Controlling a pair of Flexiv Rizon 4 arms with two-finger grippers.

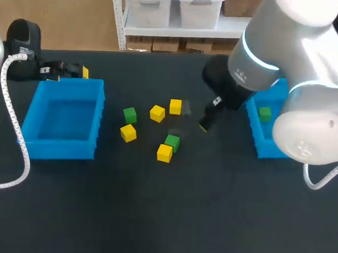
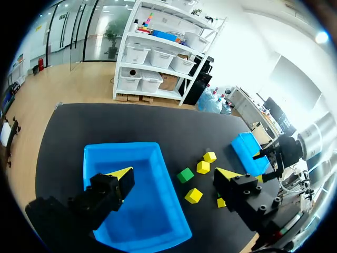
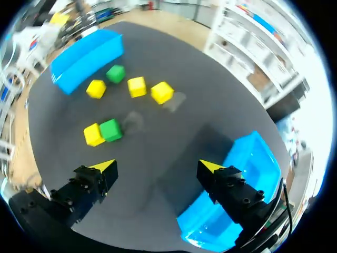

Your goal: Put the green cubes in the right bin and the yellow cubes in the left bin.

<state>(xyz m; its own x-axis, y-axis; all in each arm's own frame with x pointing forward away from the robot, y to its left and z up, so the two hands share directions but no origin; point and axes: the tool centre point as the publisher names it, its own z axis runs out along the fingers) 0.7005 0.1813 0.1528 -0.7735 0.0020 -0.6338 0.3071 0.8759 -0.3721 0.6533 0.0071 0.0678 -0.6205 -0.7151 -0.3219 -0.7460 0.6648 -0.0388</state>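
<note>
Two bins serve one arm each: left bin (image 1: pixel 61 147) by your left gripper (image 2: pixel 175 173), right bin (image 1: pixel 263 148) holding one green cube (image 1: pixel 265 113). Both grippers gape empty; your right gripper (image 3: pixel 157 166) hangs near two loose green cubes (image 1: pixel 171 142) and four yellow cubes (image 1: pixel 157 113), probably to pick.

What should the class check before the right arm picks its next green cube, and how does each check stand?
1. Right gripper open and empty: ok.
2. Near green cube free on all sides: not ok, a yellow cube touches it.
3. Far green cube apart from its neighbours: ok.
4. Right bin has room: ok, one sorted cube inside.
5. Left gripper clear of the cubes: ok, off by the left bin.
</note>
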